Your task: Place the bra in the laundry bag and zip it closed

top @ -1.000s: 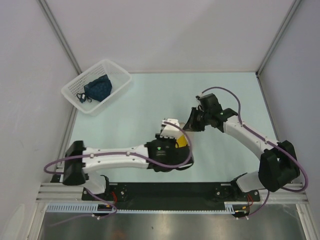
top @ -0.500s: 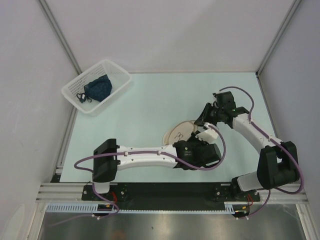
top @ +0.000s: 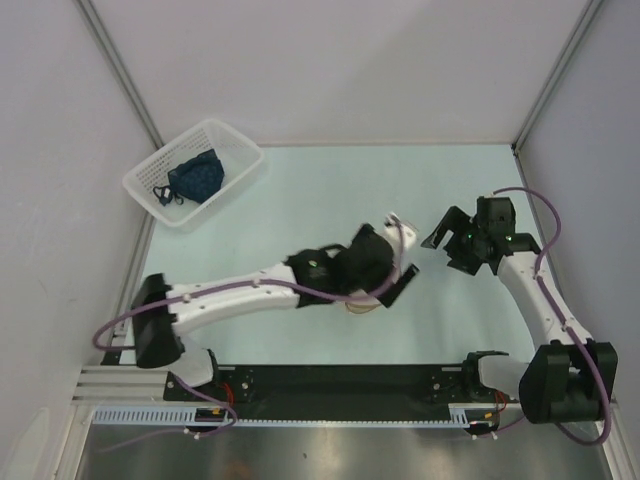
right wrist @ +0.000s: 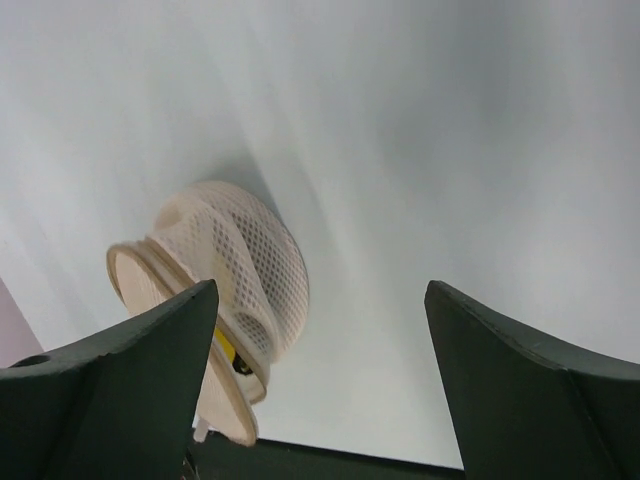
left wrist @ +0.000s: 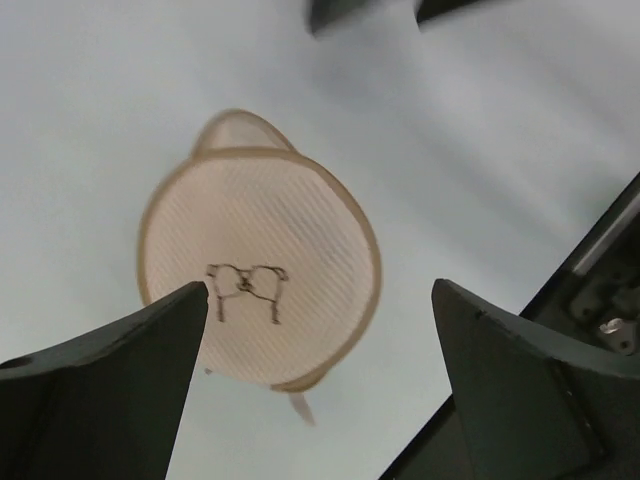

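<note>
Evidently works on a pale green flat table [top: 300,200], with a white slatted plastic basket [top: 240,140] parked at the far left corner, well apart from the action, so as to hold a dark blue strapped garment [top: 195,175] out of the way. Sets the squat round cream mesh laundry bag [right wrist: 255,255] near the table's middle, its circular lid [left wrist: 290,230] and small dark bra drawing [left wrist: 245,285] turned to the left wrist camera. Hangs the left gripper [left wrist: 320,290] above that lid, fingers spread wide, gripping nothing, apart from the bag: probably poised there to find the zip [left wrist: 372,262]. Holds the right gripper [right wrist: 320,285] off to the bag's right, fingers likewise wide and empty, likely to give the left arm room. Reveals the small bright yellow padded bra [right wrist: 226,345] only as a sliver in the gap between lid and drum, hence inside the bag. Points to a zip not yet run fully round, judging by that gap and a small dark bit [right wrist: 240,367] beside it, perhaps the pull; cannot tell.
</note>
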`<state>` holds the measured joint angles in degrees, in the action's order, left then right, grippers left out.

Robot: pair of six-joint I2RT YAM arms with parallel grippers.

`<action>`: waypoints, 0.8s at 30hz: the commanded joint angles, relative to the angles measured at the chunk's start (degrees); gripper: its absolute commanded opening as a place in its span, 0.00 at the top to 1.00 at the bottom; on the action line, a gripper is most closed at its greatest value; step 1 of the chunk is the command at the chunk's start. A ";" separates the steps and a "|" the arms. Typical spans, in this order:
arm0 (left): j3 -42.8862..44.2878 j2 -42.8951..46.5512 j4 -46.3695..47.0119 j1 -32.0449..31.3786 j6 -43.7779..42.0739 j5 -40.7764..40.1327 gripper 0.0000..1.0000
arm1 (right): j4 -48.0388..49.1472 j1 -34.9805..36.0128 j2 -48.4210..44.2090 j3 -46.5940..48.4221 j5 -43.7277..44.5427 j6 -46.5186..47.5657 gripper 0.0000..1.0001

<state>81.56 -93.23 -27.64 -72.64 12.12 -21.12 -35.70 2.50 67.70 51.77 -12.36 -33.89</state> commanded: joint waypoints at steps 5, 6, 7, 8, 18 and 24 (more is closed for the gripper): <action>-12.74 11.59 12.87 30.43 3.00 41.75 0.00 | -1.92 4.51 -14.68 -9.12 -7.23 -1.87 0.10; -12.31 10.10 12.52 32.37 2.39 44.74 0.01 | 0.96 8.62 -17.75 -10.62 -8.28 -4.14 0.10; -11.43 6.69 13.13 35.52 1.95 51.03 0.00 | 2.90 10.57 -19.43 -11.94 -9.51 -5.47 0.10; -10.81 4.74 13.57 36.77 1.68 53.44 0.01 | 5.36 13.46 -20.75 -15.35 -11.09 -7.23 0.10; -4.38 -13.64 18.99 39.51 2.72 64.80 0.05 | 27.44 37.75 -12.69 -23.47 -3.55 -17.35 0.18; -14.22 -11.80 27.17 39.24 9.13 65.07 0.38 | 31.91 36.79 -7.15 -24.61 -2.67 -18.32 0.30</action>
<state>71.79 -108.29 -9.56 -33.04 16.25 39.42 -10.57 39.99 58.81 27.75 -17.61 -50.65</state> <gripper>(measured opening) 0.746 0.734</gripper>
